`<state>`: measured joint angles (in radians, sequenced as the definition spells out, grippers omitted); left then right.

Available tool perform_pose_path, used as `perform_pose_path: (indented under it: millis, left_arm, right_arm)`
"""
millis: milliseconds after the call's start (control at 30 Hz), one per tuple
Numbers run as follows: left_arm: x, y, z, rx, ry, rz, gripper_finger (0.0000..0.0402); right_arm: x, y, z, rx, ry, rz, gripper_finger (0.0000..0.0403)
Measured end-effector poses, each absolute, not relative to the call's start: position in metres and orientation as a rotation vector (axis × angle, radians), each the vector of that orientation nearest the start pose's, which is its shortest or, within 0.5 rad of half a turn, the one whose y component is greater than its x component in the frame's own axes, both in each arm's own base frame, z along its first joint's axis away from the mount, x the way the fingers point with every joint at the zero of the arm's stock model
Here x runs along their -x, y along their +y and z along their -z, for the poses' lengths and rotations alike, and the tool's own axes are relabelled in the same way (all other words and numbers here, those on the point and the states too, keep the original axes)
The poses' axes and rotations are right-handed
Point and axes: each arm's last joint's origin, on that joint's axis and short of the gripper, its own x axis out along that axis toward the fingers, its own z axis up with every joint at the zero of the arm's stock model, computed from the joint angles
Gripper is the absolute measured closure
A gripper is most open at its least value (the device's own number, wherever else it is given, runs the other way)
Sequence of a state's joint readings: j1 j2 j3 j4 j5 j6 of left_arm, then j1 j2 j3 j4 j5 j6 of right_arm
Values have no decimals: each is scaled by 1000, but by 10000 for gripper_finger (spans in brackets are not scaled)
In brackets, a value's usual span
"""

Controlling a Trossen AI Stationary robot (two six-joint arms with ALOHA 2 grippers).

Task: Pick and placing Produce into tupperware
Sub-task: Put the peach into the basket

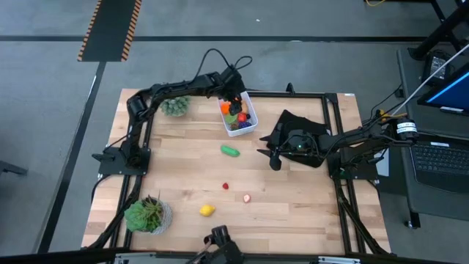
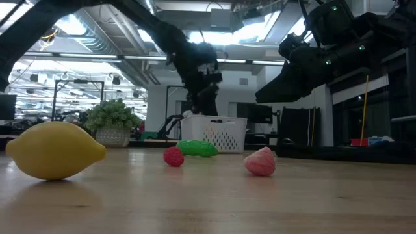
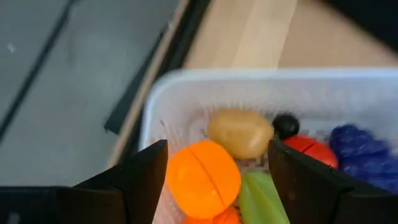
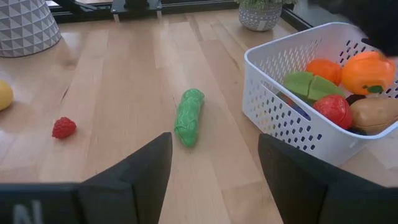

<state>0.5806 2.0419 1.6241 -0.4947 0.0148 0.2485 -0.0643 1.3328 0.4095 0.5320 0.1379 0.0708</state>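
We see the white tub (image 1: 242, 117) at the counter's (image 1: 293, 205) far edge, holding produce. The left tool (image 1: 234, 99) hangs above it, open, empty. The right tool (image 1: 272, 155), open and empty, hovers near the green cucumber (image 1: 231, 151).

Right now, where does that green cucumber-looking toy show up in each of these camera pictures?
High view: the green toy lies on bare wood just below the white basket.
Low view: mid-table, in front of the basket.
Left wrist view: not in it.
Right wrist view: centre, beside the basket.
Shared landmark: the white basket.
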Motion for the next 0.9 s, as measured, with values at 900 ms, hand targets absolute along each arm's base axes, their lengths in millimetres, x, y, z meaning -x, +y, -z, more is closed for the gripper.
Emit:
perform_pose_path:
  millis: [900]
  left_arm:
    - [-232,63,-288,-75,332,-231,140]
  right_arm:
    - [-244,-7,-167,-55,355,155,163]
